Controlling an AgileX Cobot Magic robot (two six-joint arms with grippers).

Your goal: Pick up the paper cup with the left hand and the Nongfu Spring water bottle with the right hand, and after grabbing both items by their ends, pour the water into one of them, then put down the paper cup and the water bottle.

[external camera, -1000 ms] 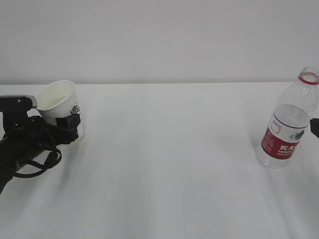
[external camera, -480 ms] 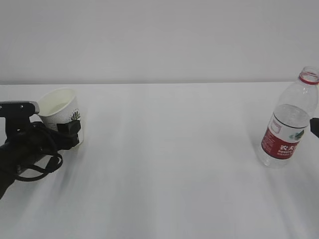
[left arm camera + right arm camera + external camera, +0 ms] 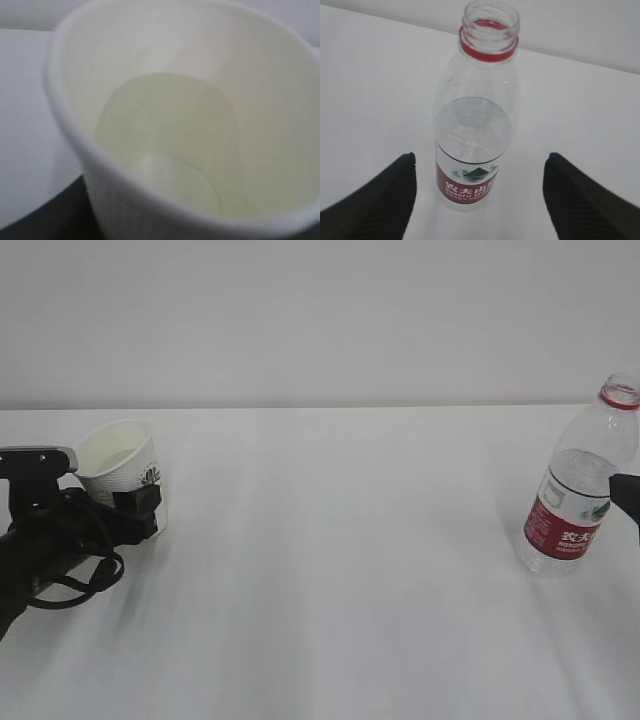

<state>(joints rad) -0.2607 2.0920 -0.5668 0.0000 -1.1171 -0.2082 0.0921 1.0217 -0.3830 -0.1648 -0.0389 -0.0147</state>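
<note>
The left hand [image 3: 130, 502] grips the paper cup [image 3: 120, 466], mouth tilted up-left. The Nongfu Spring water bottle [image 3: 474, 131] stands upright, uncapped, between the wide-open right hand [image 3: 477, 200] fingers, untouched.

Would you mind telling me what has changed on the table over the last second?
The left hand lowered the paper cup and brought it closer to upright, though it is still slightly tilted in the grip. The right hand edged further into view beside the Nongfu Spring water bottle, jaws open, not touching it. The bottle stayed put, uncapped and part full.
</note>
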